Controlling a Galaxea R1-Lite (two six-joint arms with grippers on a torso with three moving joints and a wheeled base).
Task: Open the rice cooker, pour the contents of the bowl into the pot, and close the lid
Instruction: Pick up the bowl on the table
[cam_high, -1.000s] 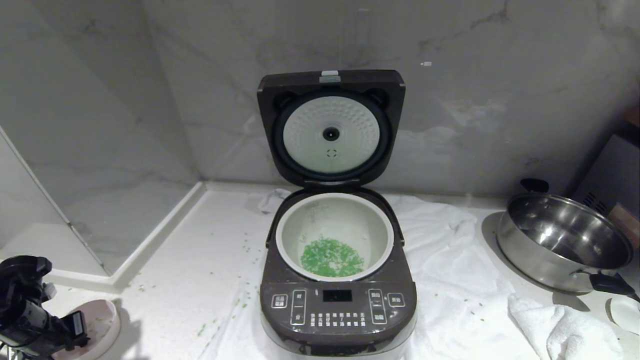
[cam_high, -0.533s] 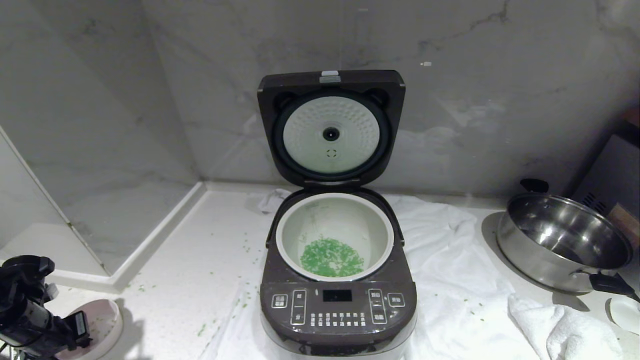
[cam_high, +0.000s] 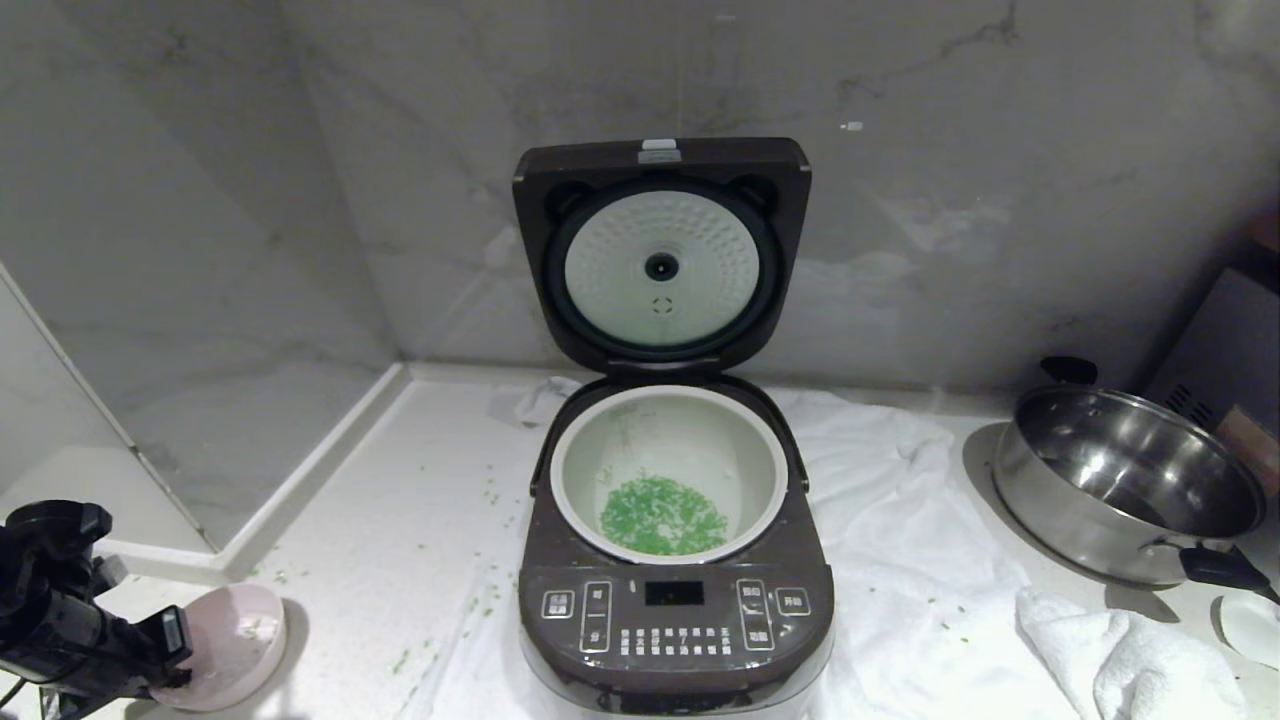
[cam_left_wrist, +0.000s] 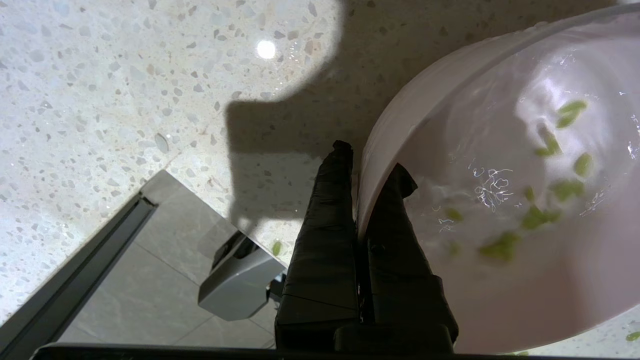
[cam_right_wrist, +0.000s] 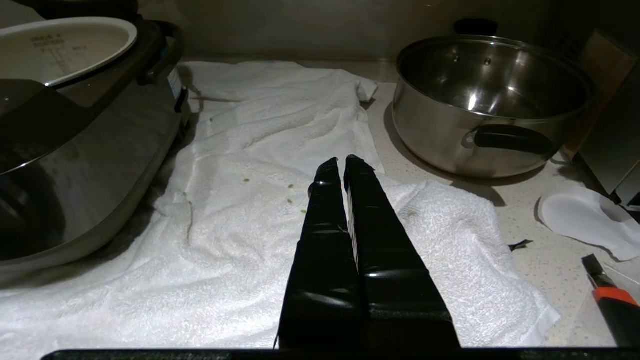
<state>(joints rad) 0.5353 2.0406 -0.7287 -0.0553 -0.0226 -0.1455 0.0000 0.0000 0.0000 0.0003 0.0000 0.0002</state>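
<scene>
The bowl (cam_high: 228, 645) has tilted up; left gripper (cam_left_wrist: 361, 165) pinches its rim.

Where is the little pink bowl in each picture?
Head view: the bowl sits at the bottom left, on the counter, left of the cooker.
Left wrist view: it fills the right side, its rim pinched by the left hand.
Right wrist view: not there.
Shared landmark: the speckled counter.

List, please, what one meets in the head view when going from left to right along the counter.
left gripper → bowl → rice cooker → steel pan
</scene>
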